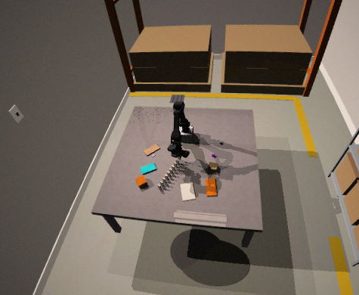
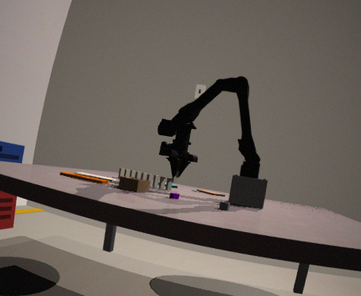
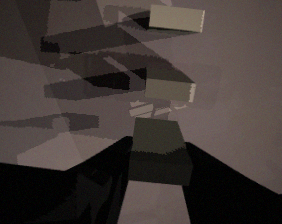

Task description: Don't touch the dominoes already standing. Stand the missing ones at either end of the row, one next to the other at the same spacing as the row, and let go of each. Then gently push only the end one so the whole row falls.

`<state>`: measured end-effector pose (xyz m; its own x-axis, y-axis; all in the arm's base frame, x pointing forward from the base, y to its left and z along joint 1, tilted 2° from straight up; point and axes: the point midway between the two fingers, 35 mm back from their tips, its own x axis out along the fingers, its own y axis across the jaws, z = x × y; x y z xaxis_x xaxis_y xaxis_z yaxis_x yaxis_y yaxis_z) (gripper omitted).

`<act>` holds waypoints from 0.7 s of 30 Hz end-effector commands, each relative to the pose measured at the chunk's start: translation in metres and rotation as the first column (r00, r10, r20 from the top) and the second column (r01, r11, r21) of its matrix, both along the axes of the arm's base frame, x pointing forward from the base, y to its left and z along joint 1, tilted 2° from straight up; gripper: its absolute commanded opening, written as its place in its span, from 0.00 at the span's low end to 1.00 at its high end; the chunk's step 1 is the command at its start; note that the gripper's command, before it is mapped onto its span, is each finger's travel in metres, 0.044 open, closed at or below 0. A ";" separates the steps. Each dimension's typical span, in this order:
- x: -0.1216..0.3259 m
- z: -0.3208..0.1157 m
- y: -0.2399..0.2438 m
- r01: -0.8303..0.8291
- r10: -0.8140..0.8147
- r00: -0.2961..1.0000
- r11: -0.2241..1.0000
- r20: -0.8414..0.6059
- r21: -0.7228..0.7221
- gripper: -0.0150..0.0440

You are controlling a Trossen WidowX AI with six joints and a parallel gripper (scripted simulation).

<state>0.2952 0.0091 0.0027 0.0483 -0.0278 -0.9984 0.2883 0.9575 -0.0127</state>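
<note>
A row of pale upright dominoes (image 1: 170,175) (image 2: 156,180) runs diagonally across the table; two of its dominoes also show in the wrist view, the nearer one (image 3: 168,90) just beyond the fingers. My gripper (image 1: 178,156) (image 2: 176,177) (image 3: 156,147) points down, shut on a grey-looking domino (image 3: 159,142). It is at the end of the row nearest the arm's base, with the held domino off the table beside the end standing domino, a gap between them. The held domino's lower end is hard to make out in the top and exterior views.
A brown block (image 1: 213,166) (image 2: 134,184) and a small purple block (image 1: 213,155) (image 2: 174,196) lie on one side of the row. A turquoise block (image 1: 148,169) and an orange cube (image 1: 141,181) lie on the other. White (image 1: 187,191) and orange (image 1: 211,187) flat pieces lie farther out.
</note>
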 end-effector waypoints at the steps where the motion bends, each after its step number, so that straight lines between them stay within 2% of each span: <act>1: -0.006 -0.027 -0.002 -0.005 0.005 1.000 1.000 -0.008 -0.003 0.44; 15: -0.007 -0.031 -0.002 -0.005 0.005 1.000 1.000 -0.008 -0.003 0.44; 21: -0.007 -0.031 -0.002 -0.005 0.005 1.000 1.000 -0.008 -0.003 0.70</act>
<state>0.2885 0.0078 -0.0273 0.0402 -0.0279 -0.9988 0.2883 0.9574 -0.0152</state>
